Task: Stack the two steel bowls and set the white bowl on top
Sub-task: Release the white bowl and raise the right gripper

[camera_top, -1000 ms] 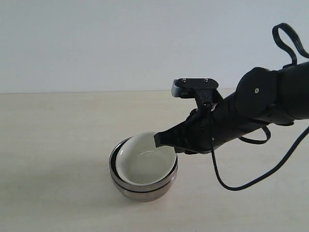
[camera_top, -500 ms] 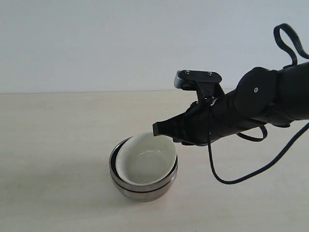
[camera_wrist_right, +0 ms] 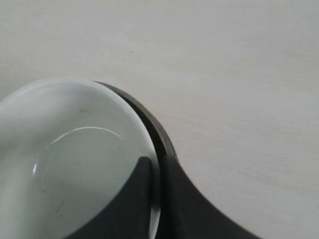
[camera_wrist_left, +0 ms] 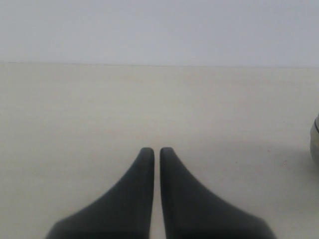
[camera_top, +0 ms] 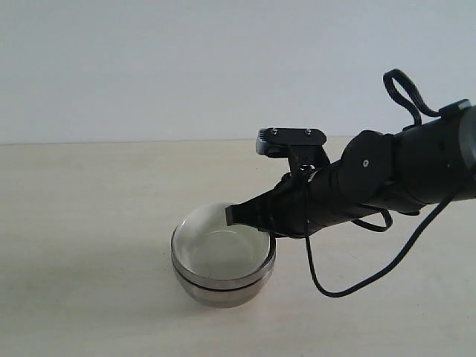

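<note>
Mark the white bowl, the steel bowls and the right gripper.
white bowl [camera_wrist_right: 75, 164], right wrist view, inner wall.
steel bowls [camera_top: 222, 291], exterior view, outer wall.
right gripper [camera_wrist_right: 157, 162], right wrist view, midway between fingertips.

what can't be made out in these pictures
- Two nested shiny steel bowls: exterior view shows outer walls only; the glossy white bowl fills the inside.
- Left wrist view: frame edge cuts them to a sliver.
- White bowl's rim, exterior view: partly behind the jaws of the right gripper.
- Left arm: outside exterior view.

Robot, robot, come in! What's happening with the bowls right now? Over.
Left tool shut, empty. Right tool pinching white bowl by the rim. It sits inside the stacked steel bowls. Nothing in the way.
</note>
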Controlling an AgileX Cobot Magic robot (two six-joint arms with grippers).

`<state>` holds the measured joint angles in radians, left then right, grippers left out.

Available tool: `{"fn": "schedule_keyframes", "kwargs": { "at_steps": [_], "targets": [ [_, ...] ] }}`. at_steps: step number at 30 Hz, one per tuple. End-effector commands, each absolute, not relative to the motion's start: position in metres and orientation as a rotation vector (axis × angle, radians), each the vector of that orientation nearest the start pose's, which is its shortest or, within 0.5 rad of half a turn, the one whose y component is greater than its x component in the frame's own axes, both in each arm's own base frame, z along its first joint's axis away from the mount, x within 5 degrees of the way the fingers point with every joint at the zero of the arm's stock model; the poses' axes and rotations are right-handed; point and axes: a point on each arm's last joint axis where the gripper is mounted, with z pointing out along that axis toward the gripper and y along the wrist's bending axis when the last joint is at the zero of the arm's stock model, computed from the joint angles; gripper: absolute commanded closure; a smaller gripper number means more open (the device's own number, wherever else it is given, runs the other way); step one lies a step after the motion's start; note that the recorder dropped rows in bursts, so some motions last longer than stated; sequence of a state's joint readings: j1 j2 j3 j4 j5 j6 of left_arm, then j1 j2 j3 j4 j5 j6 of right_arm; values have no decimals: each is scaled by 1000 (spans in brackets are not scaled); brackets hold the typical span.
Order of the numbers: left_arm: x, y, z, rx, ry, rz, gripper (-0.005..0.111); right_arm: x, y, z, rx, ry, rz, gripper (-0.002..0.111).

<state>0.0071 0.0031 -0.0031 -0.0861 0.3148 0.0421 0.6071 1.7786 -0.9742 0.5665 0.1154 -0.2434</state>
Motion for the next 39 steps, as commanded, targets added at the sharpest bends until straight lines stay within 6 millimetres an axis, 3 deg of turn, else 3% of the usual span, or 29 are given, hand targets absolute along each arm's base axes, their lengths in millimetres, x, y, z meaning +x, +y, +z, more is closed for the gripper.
{"fn": "schedule_keyframes", "kwargs": {
  "at_steps": [1, 8, 16, 21, 25, 30, 34, 37, 39],
  "targets": [
    [54, -2, 186, -23, 1790, -54, 103, 291, 211, 182, -381, 2405, 511, 108],
    [54, -2, 186, -23, 1790, -54, 103, 288, 208, 206, -367, 2328, 535, 108],
    [54, -2, 186, -23, 1790, -54, 103, 284, 225, 208, -374, 2236, 541, 108],
    [54, -2, 186, -23, 1790, -54, 103, 284, 242, 197, -364, 2164, 529, 108],
    [54, -2, 186, -23, 1790, -54, 103, 293, 258, 165, -378, 2211, 502, 108],
    [54, -2, 186, -23, 1790, -54, 103, 300, 268, 154, -396, 2240, 505, 108],
    [54, -2, 186, -23, 1790, -54, 103, 297, 275, 166, -417, 2234, 540, 108],
    [54, -2, 186, -23, 1790, -54, 103, 298, 275, 189, -419, 2119, 541, 108],
    [54, -2, 186, -23, 1790, -54, 103, 302, 274, 194, -391, 2051, 524, 108]
  ]
}}
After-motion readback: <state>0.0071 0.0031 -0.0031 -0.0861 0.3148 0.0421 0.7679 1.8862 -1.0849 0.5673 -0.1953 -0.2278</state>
